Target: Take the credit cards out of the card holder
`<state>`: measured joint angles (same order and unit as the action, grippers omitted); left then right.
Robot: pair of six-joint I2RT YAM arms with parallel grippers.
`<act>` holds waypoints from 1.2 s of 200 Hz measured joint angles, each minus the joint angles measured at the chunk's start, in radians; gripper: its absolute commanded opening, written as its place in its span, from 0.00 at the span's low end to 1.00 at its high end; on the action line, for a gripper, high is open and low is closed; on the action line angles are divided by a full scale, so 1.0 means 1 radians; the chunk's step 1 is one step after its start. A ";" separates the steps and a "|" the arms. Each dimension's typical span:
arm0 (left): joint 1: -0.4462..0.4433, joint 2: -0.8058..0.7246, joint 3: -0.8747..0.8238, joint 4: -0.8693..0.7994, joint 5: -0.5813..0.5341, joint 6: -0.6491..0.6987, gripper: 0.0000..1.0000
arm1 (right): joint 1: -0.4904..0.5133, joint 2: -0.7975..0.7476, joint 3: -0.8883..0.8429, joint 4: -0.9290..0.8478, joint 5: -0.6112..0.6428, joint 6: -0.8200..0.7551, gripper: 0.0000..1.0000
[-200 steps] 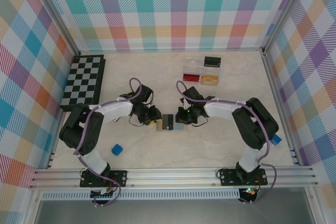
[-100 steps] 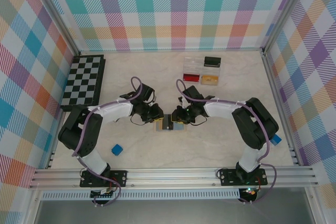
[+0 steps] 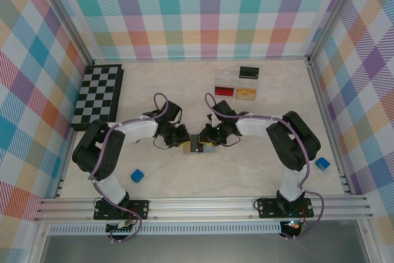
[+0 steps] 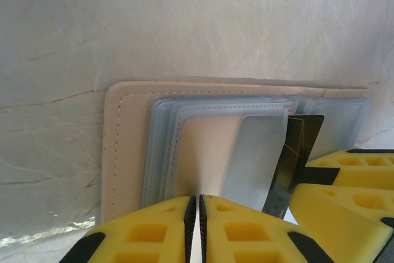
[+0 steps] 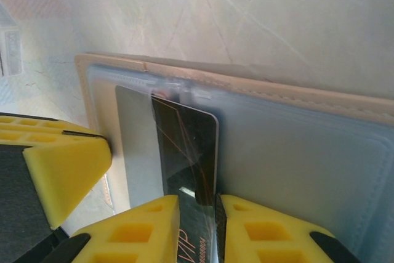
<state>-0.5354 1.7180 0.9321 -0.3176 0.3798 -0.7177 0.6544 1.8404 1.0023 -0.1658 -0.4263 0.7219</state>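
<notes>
Two grippers: both set over the card holder [image 4: 120, 146] at mid-table.
Left gripper [image 4: 196, 214]: jaws a bare slit apart at the holder's edge; any hold cannot be told.
Right gripper [image 5: 198, 204]: jaws closing on the dark card [image 5: 184, 146].
Holder: laid open, flat.
Surface: pale marbled table [image 3: 246, 164].
Room: plaid walls [image 3: 209, 10]; chessboard [image 3: 97, 95] left, clear box [image 3: 237, 82] rear.

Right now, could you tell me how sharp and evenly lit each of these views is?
Top view: even light, sharp throughout. Left wrist: holder crisp, yellow fingers blurred, a glare streak on the table. Right wrist: dark card fairly sharp with sheen streaks across it, table washed out at upper left.
</notes>
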 measured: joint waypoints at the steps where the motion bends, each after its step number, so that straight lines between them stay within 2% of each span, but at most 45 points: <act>1: 0.000 0.000 0.000 0.000 0.000 0.000 0.14 | 0.000 0.000 0.000 0.000 -0.001 0.000 0.24; 29: 0.000 0.000 -0.006 0.010 0.001 0.000 0.14 | 0.000 0.011 0.001 0.023 -0.021 0.005 0.22; 75: 0.000 0.000 -0.007 0.013 0.000 0.000 0.14 | -0.003 0.019 0.001 0.037 -0.023 0.023 0.08; 105: 0.000 0.000 -0.007 0.014 0.000 0.000 0.16 | -0.016 0.011 -0.018 0.046 -0.009 0.026 0.03; 174: 0.000 -0.010 -0.029 0.082 0.041 -0.015 0.24 | -0.083 -0.131 -0.146 0.060 0.017 0.018 0.00; 240: 0.000 -0.069 -0.034 0.096 0.072 -0.022 0.26 | -0.092 -0.138 -0.148 0.106 -0.026 0.019 0.00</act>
<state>-0.5354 1.6493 0.8982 -0.2214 0.4515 -0.7399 0.5625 1.7027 0.8543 -0.0601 -0.4526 0.7414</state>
